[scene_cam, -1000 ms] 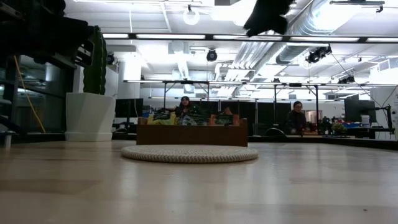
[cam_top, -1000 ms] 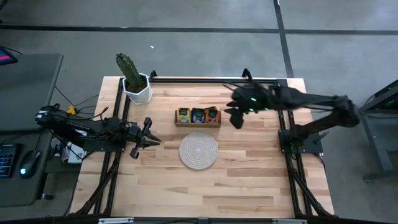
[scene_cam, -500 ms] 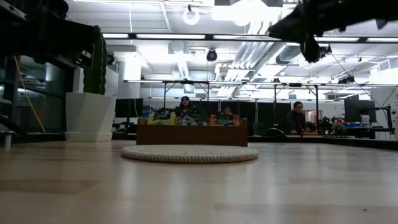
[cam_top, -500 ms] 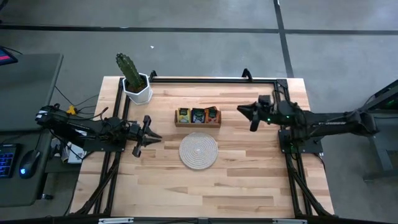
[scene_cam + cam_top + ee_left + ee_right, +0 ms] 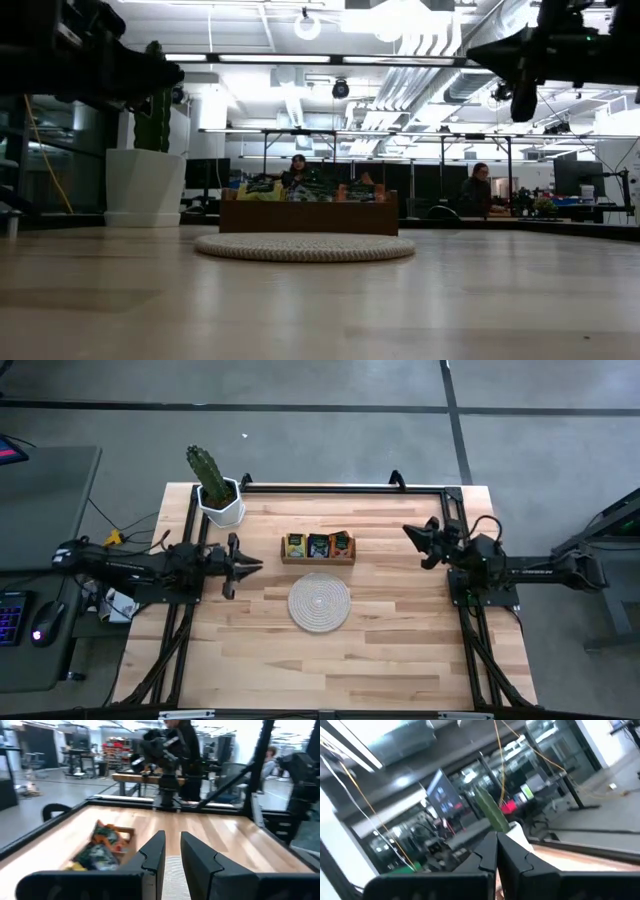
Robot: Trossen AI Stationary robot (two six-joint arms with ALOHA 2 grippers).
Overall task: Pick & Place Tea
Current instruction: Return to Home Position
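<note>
Cactus in white pot [image 5: 221, 506] at table's [image 5: 300, 660] back-left corner; wooden tray [image 5: 318, 561] mid-table, round woven mat [image 5: 319, 601] just beside. Two ppl [image 5: 478, 189] in bkgd.

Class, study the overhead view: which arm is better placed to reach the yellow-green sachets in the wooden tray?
Left. The left claw sits nearer the tray, on the side holding the yellow-green sachets. The right claw is farther off, beyond the orange sachets.

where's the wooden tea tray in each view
High view: wooden tray at table centre, behind the round mat.
Low view: centre, behind the mat.
Left wrist view: beside the mat, tea showing.
Right wrist view: not in it.
Shared landmark: the mat.
</note>
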